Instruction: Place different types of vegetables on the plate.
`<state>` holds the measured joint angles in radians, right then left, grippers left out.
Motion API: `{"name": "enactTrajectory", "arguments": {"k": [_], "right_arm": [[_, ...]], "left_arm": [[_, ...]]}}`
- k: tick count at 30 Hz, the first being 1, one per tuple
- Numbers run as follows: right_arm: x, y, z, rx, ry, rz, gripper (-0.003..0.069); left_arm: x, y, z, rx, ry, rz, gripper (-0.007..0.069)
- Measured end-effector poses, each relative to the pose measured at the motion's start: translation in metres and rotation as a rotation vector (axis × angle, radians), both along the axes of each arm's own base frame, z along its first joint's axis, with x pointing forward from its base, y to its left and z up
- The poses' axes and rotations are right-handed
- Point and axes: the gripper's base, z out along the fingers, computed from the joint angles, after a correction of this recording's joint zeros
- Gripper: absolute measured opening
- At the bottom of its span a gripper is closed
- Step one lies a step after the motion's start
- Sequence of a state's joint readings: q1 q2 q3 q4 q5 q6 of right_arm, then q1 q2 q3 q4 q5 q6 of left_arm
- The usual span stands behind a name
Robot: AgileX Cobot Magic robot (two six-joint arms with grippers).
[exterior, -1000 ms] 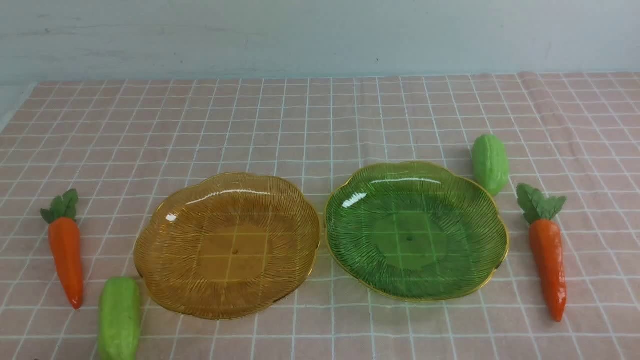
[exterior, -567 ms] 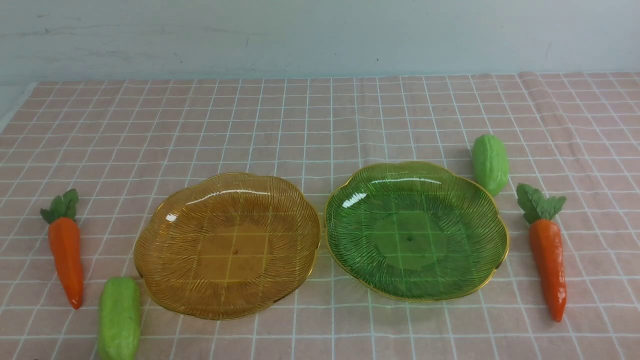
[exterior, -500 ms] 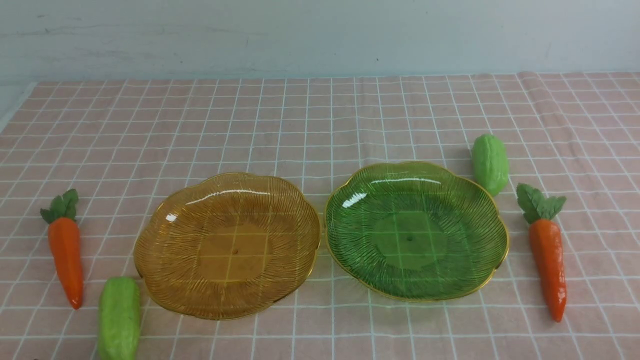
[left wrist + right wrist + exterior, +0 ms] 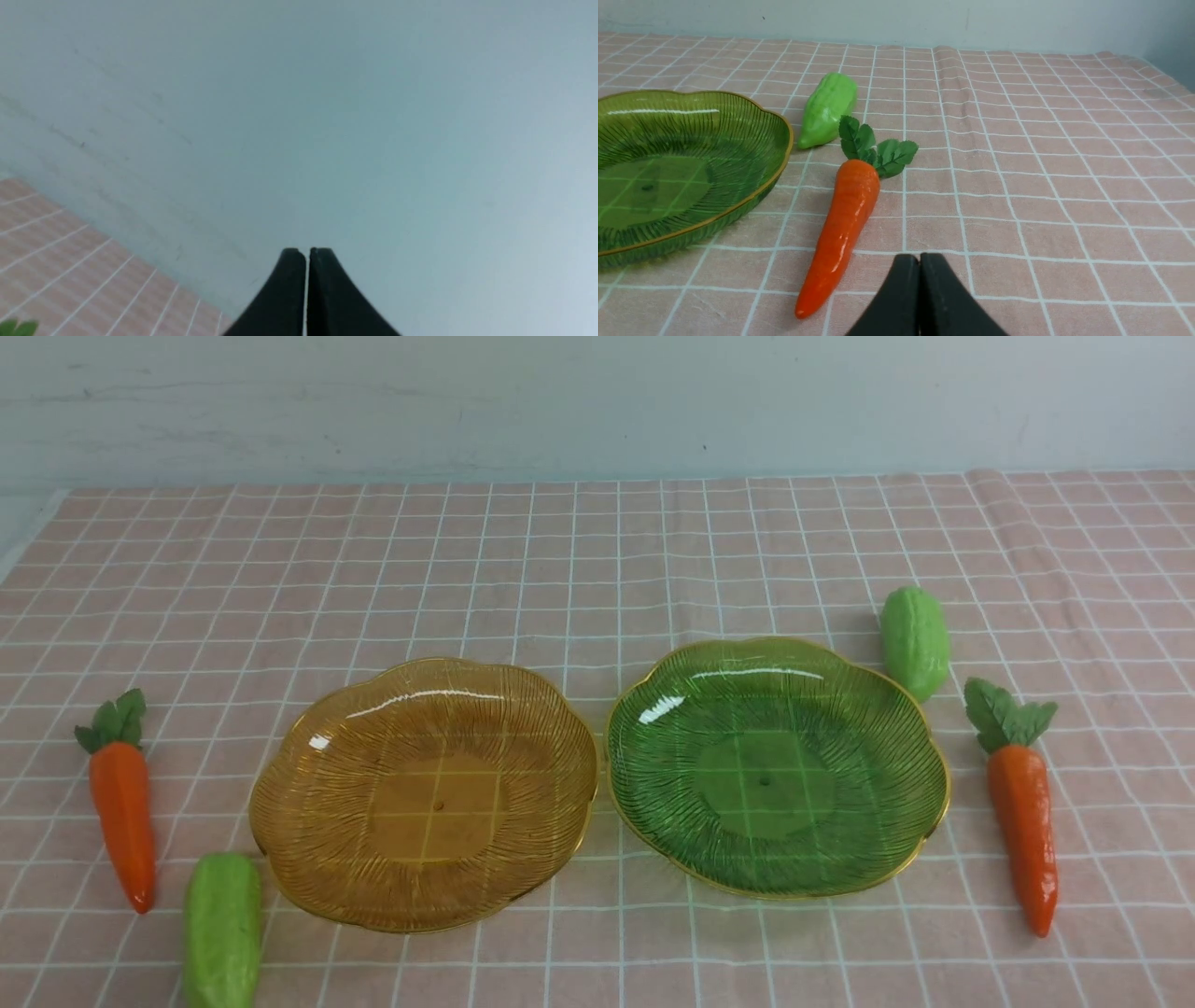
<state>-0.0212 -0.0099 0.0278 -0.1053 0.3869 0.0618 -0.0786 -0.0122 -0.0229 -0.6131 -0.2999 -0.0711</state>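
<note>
An amber plate (image 4: 422,793) and a green plate (image 4: 777,765) sit side by side, both empty. One carrot (image 4: 123,807) and one light-green gourd (image 4: 222,933) lie left of the amber plate. A second gourd (image 4: 915,639) and carrot (image 4: 1022,817) lie right of the green plate. Neither gripper shows in the front view. My right gripper (image 4: 919,255) is shut and empty, near the right carrot (image 4: 845,219), gourd (image 4: 826,109) and green plate (image 4: 738,200). My left gripper (image 4: 307,251) is shut and empty, facing the wall.
A pink checked cloth (image 4: 597,560) covers the table up to a pale blue-grey wall (image 4: 597,401). The cloth has a raised fold (image 4: 945,70) at the far right. A green leaf tip (image 4: 16,328) shows at the edge of the left wrist view.
</note>
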Motion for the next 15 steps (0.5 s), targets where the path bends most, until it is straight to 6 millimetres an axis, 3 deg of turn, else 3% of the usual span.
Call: {"name": "enactTrajectory", "arguments": {"k": [5,9,11,13,15], "right_arm": [[0.0,-0.001,0.0,-0.038,0.001,-0.003,-0.0015],[0.0,-0.001,0.0,-0.048,0.001,-0.003,-0.0015],[0.0,-0.001,0.0,-0.049,0.001,-0.003,-0.0015],[0.0,-0.001,0.0,-0.049,0.001,-0.003,-0.0015],[0.0,-0.001,0.001,-0.033,-0.006,-0.004,-0.0015]], "left_arm": [[-0.012,-0.007,0.046,0.094,-0.03,-0.055,-0.0003],[-0.01,-0.018,0.08,0.228,0.064,-0.135,-0.0003],[-0.003,-0.023,0.096,0.293,0.135,-0.184,-0.0003],[0.014,-0.035,0.11,0.419,0.339,-0.312,-0.0003],[0.029,-0.039,0.114,0.459,0.448,-0.361,-0.0003]]}}
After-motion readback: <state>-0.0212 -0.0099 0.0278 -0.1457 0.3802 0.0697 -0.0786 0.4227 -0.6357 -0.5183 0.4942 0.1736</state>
